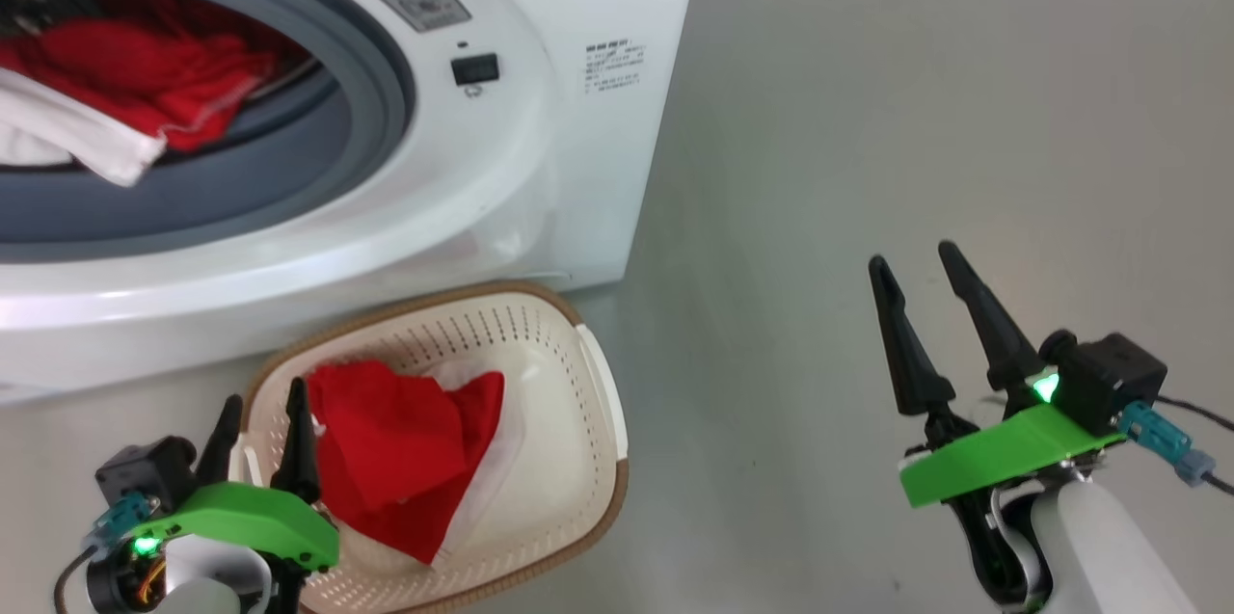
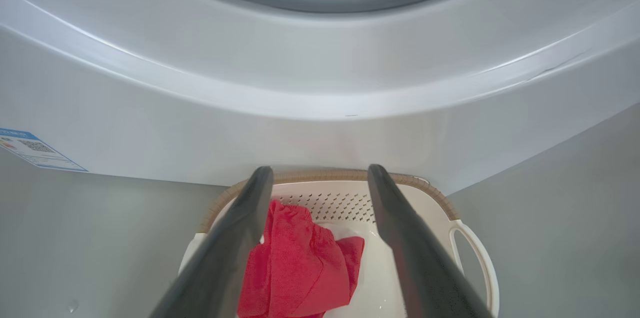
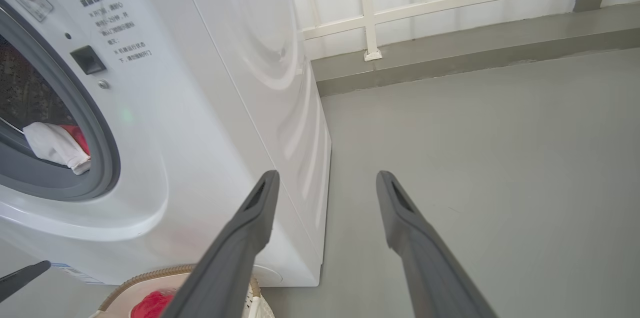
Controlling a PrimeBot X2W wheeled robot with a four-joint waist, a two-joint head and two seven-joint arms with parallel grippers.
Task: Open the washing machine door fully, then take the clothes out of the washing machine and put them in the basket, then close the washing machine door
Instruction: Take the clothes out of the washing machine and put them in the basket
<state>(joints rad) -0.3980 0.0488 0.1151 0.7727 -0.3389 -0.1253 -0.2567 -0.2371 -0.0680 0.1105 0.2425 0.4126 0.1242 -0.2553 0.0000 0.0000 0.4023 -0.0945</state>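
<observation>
**Mia:** What is in the washing machine (image 1: pixel 540 161) on the far left?

**Tom:** Red and white clothes (image 1: pixel 145 84). They lie in the round hole. One white bit hangs out over the grey ring (image 1: pixel 376 84).

**Mia:** Where is the left claw (image 1: pixel 265 392)?

**Tom:** At the near left, above the left edge of the basket (image 1: pixel 598 383). Its two fingers are spread wide and there is nothing between them. A red piece (image 1: pixel 395 450) lies in the basket, just to the right of the claw and lower down. The clothes in the hole are far off, up and to its left.

**Mia:** Why is the basket there?

**Tom:** It sits on the floor (image 1: pixel 868 113), right against the front of the machine and under the hole. I think that keeps the trip for each piece short.

**Mia:** And the right claw (image 1: pixel 911 253)?

**Tom:** It is at the near right, over bare floor, well apart from the basket. It is wide open too and holds nothing. I think it waits there to stay out of the way.
</observation>
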